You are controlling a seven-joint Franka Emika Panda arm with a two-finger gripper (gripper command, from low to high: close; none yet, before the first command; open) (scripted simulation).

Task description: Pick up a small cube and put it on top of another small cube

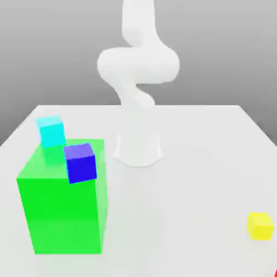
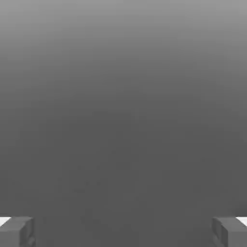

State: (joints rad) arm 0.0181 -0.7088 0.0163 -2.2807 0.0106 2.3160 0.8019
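Big green block (image 1: pixel 62 208), white table (image 1: pixel 205 162).

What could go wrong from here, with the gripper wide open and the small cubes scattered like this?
1. The blue cube overhangs the big green block's edge; a nudge could likely tip it off.
2. The cyan cube sits close by, so the open gripper may bump one while reaching for the other.
3. The yellow cube lies far off at the exterior view's right, a long carry.

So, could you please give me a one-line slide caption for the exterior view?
White arm behind a large green block carrying cyan and blue cubes; yellow cube sits apart.
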